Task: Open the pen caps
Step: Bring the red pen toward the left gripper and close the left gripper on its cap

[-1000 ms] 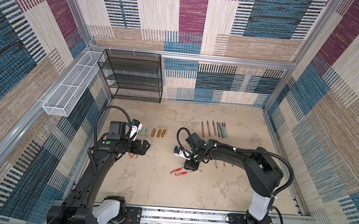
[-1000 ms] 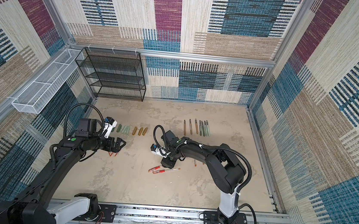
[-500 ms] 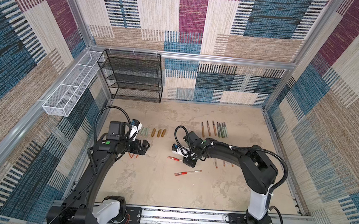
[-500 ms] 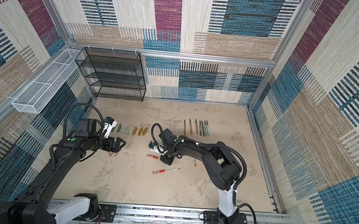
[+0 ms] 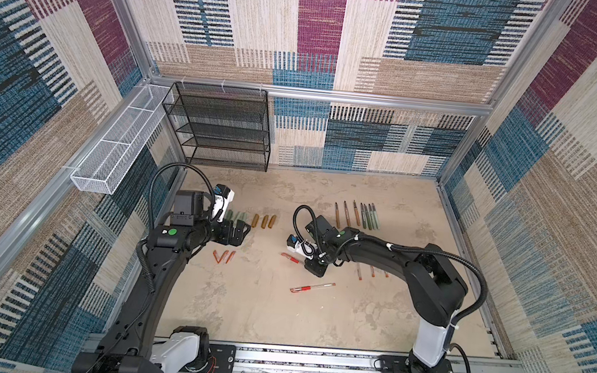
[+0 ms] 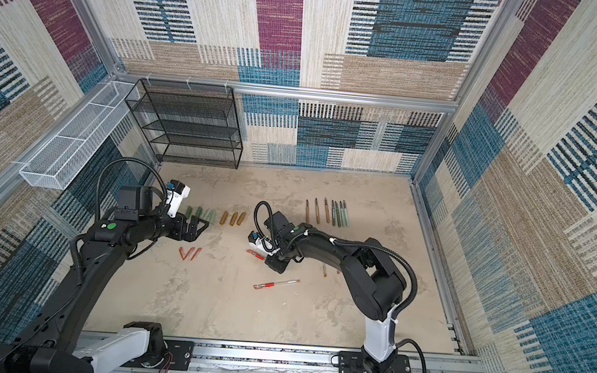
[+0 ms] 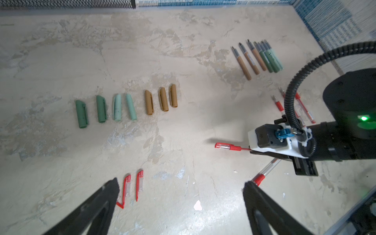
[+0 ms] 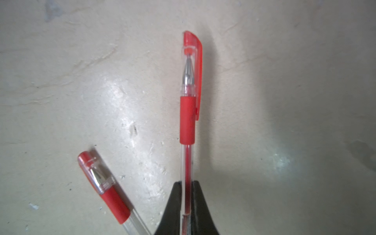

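The right gripper [image 8: 186,195] pinches the red pen [image 8: 187,120] by its clear end — cap [image 8: 192,61] poking out, maybe for the wide-open left gripper [image 7: 181,184].

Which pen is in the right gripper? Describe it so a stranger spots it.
Find the right gripper near the table's middle. A red pen sticks out of its shut jaws, cap on. The other capped red pen nearby lies loose.
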